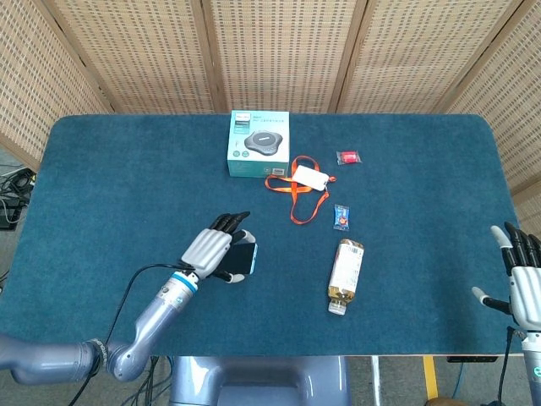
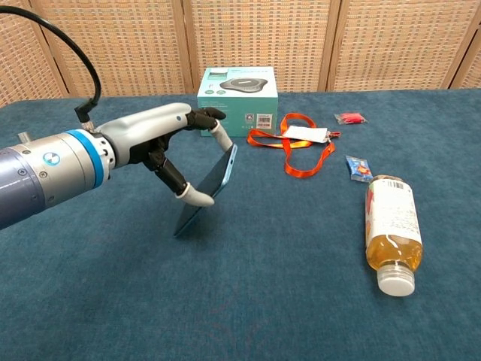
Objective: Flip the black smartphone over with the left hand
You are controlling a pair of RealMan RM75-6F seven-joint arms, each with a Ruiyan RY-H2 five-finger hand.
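My left hand (image 1: 213, 251) (image 2: 161, 139) holds the black smartphone (image 2: 207, 189) (image 1: 243, 259) between thumb and fingers, near the table's front left. The phone is lifted and tilted steeply on its short end, light blue rim showing, its lower corner close to the cloth. In the head view the phone peeks out from under the hand on its right side. My right hand (image 1: 524, 279) hangs open beyond the table's right front corner, holding nothing; the chest view does not show it.
A teal box (image 1: 259, 143) (image 2: 237, 101) stands at the back centre, with an orange lanyard and badge (image 1: 303, 184) beside it. A red candy (image 1: 347, 156), a blue candy (image 1: 341, 217) and a lying bottle (image 1: 345, 274) (image 2: 391, 230) are to the right on the blue table (image 1: 110, 186).
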